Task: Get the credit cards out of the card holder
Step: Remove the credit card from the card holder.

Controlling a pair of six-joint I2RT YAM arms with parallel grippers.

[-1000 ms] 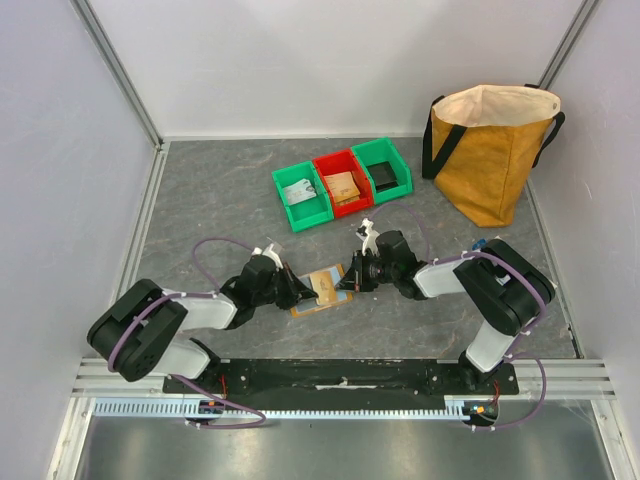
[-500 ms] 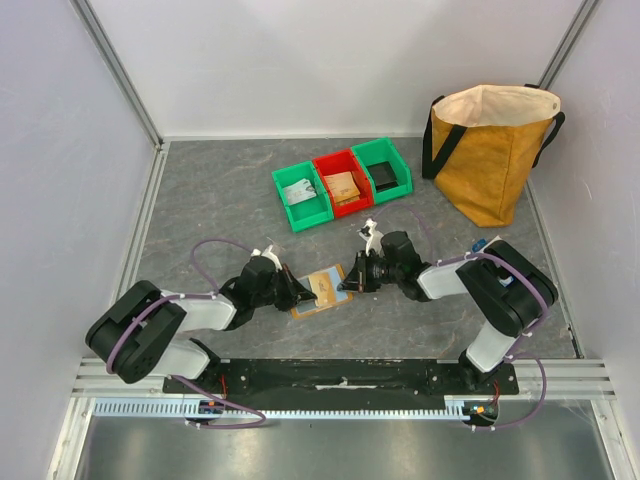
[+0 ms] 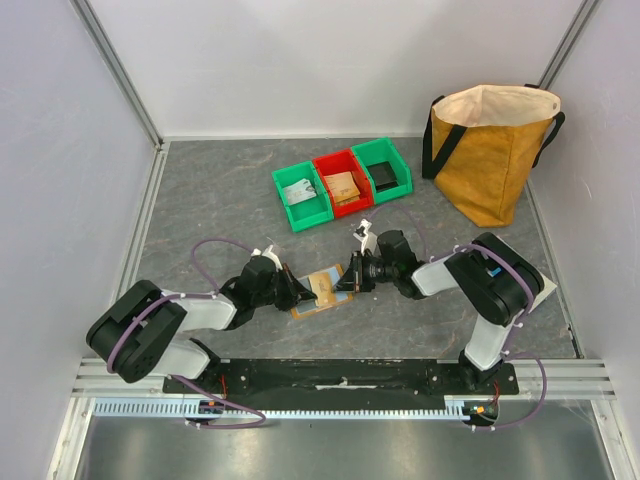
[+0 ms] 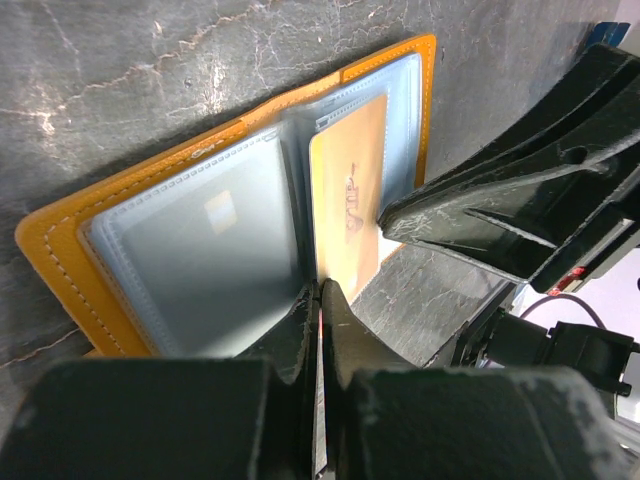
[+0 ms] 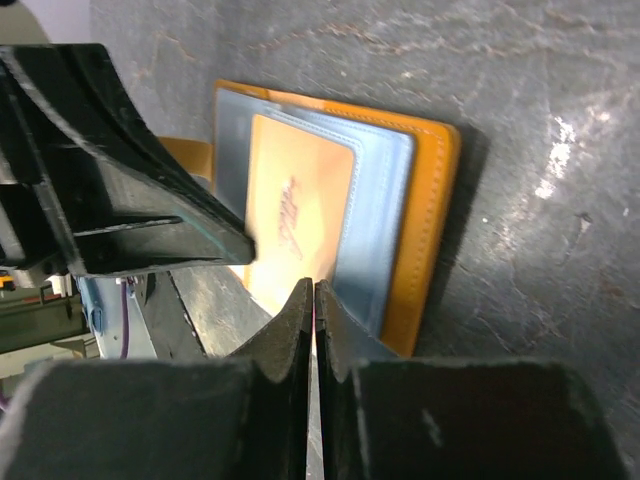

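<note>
The right tool [image 3: 347,277] is back against the right end of the card holder [image 3: 322,288], after standing slightly off it half a second ago. Its jaws are all but together, with only a hairline slit in the right wrist view [image 5: 314,290]. Their tips sit at the edge of a tan credit card [image 5: 295,215]; whether they pinch it I cannot tell.

The left tool [image 3: 293,292] has not moved. It is closed tight on the holder's near edge by the fold [image 4: 318,292], pinning it down. The holder has not shifted either, so this reads as a fresh try at the card. None is out yet.

The holder lies open and face up on the desk [image 3: 220,200] between the two tools. Its long axis runs from near-left to far-right, roughly along the line joining them. The card sits in a clear sleeve on the right half, its long side across that axis.
</note>
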